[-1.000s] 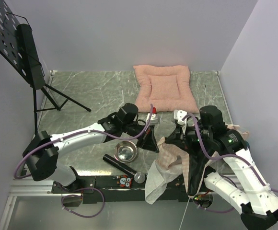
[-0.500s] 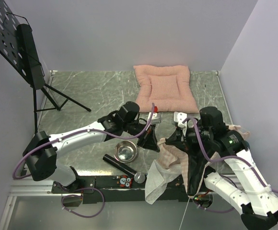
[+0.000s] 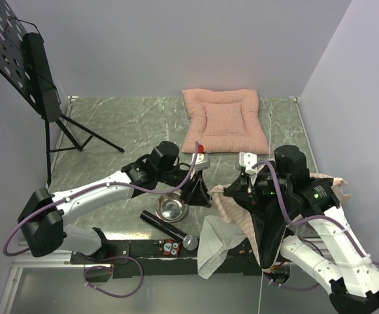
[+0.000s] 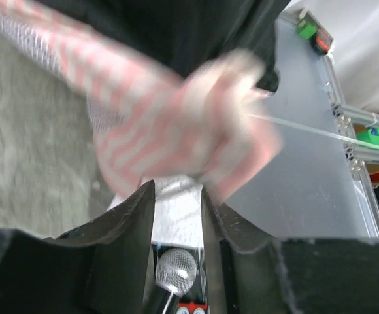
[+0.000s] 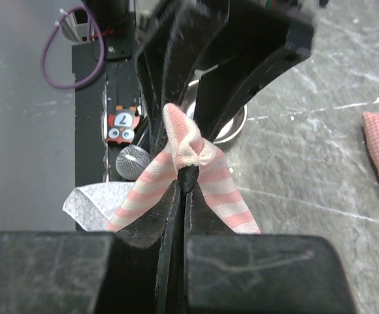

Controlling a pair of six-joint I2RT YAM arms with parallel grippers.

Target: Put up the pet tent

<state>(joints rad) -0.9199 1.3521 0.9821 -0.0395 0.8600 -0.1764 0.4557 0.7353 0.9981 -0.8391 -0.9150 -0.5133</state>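
Note:
The pet tent [image 3: 232,210] lies crumpled at the near right, with pink-and-white striped cloth, a black floor [image 3: 263,226] and white mesh [image 3: 209,252] hanging over the table's front edge. My right gripper [image 5: 184,186] is shut on a bunched fold of the tent's striped cloth [image 5: 193,154] and black edging. My left gripper [image 4: 176,190] is open, with nothing between its fingers [image 4: 134,222]; the striped cloth [image 4: 176,124] is blurred just ahead of it. In the top view the left gripper [image 3: 197,190] stands just left of the tent.
A metal bowl [image 3: 171,208] and a black microphone [image 3: 170,230] lie beside the left gripper. A pink quilted cushion [image 3: 225,121] lies at the back. A music stand [image 3: 39,78] occupies the far left corner. Walls close in on three sides.
My left gripper has opened, let go of the tent cloth and drawn back to the left. The right gripper stays shut on the tent, which has spread a little.

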